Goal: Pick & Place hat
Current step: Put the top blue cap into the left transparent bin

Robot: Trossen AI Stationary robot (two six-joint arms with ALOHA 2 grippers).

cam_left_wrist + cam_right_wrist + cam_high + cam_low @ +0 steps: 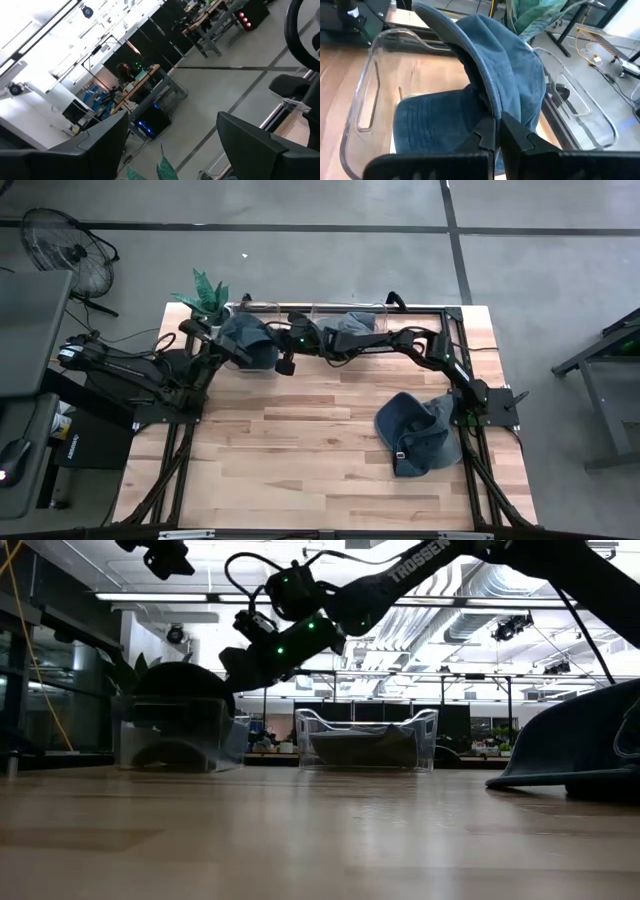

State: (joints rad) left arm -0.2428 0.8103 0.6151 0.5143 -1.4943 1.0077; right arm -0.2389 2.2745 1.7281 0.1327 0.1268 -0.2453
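My right gripper reaches across the table's far edge and is shut on a blue denim hat, which hangs over the left clear bin at the far left. A second blue hat lies inside that bin. In the high view the held hat sits beside the right gripper. My left gripper is open and empty, raised at the far left near the plant and pointing level into the room. My right gripper pinches the hat's brim edge between its two fingers. The fingers come from the table's right side, slanting slightly down. The hat stands tilted on edge, crown toward the far side, its lower part over the hat in the bin.
A middle clear bin at the far edge holds another hat. More blue hats lie on the table near the right arm's base. A green plant stands at the far left corner. Bare wood fills the table's middle and near side.
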